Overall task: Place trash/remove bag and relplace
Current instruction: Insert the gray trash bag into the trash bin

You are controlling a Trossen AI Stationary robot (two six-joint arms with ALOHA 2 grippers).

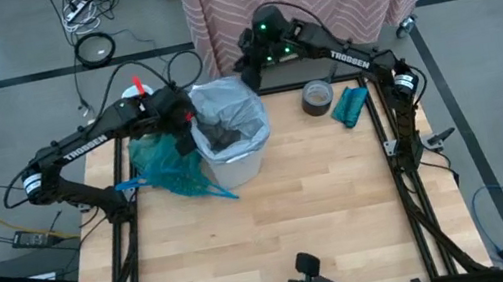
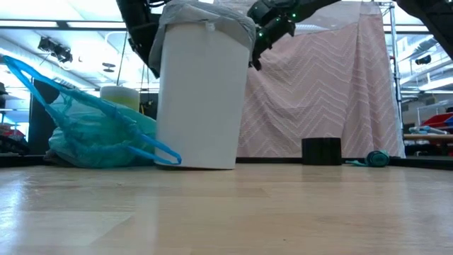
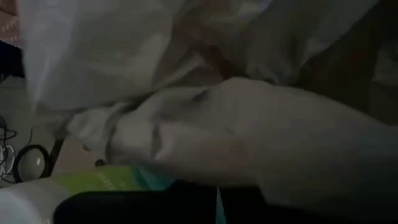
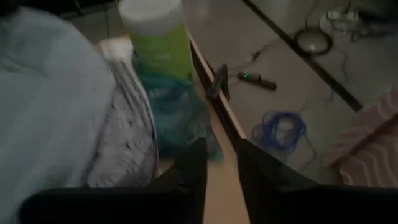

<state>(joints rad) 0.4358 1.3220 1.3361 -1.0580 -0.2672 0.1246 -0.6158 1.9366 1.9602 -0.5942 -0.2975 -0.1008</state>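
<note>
Bin (image 1: 234,159) is standing on the back-left part of the bench (image 1: 277,238), now carrying a pale grey liner (image 1: 231,109) draped over its rim. The teal-green bag (image 1: 166,165), knotted and bulging, is lying on the bench just beside the bin on its left side, touching or nearly touching the wall; blue drawstring loops are trailing toward the bench front. Judgement: the full bag is parked there because it is already out, and the arms are now fitting the replacement liner.

Left pincer (image 1: 191,128) is reaching in over the bin's left rim, clenched; its wrist view is filled with crumpled grey film, so it is probably pinching the liner to hold it against the rim, though the contact itself is hidden.

Right pincer (image 4: 219,163) is hovering at the bin's back rim with its jaws slightly parted and nothing between them; it appears to be letting the liner edge go.

No loose trash is showing on the bench; presumably it is inside the teal-green bag, whose thin film is translucent and wrinkled. A dark tape roll (image 1: 317,97) and a folded teal bundle (image 1: 350,106) are lying side by side at back right.
</note>
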